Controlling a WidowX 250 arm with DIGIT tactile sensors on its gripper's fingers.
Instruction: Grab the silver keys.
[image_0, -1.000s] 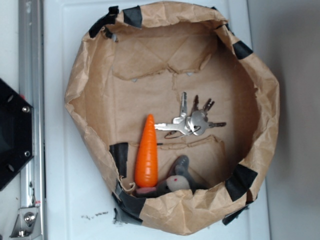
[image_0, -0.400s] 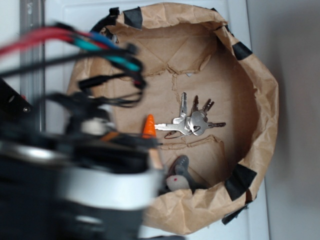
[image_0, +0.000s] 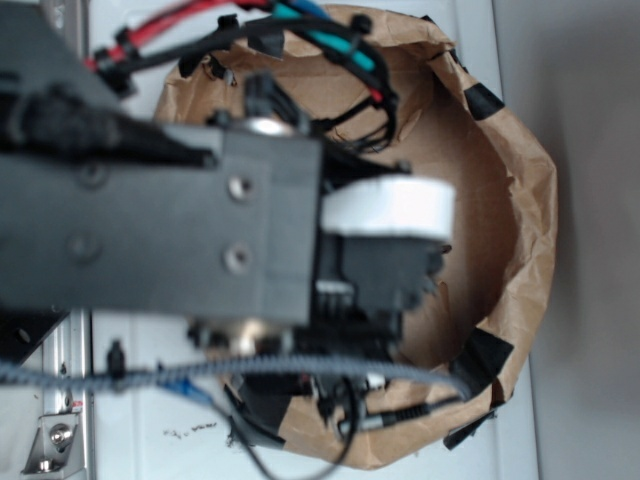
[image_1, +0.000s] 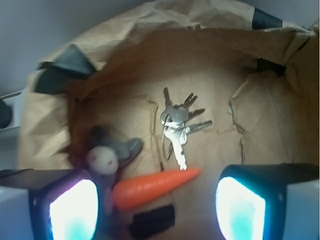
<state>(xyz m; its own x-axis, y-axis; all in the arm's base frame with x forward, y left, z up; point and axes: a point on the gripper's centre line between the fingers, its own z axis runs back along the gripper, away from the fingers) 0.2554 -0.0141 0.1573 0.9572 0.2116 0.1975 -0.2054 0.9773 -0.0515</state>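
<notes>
In the wrist view the silver keys lie fanned out on the brown paper floor of the bowl, near the middle of the frame. My gripper is open and empty, its two glowing pads wide apart at the bottom corners. It hangs above the orange carrot, short of the keys. In the exterior view the black arm covers the bowl's middle, so the keys and the fingers are hidden there.
The grey plush mouse lies left of the carrot, by the paper wall. The brown paper bowl with black tape patches rings everything. Cables trail over its far rim. A metal rail runs at the left.
The arm has swung in from the left over the bowl and now covers the keys, carrot and mouse in the exterior view.
</notes>
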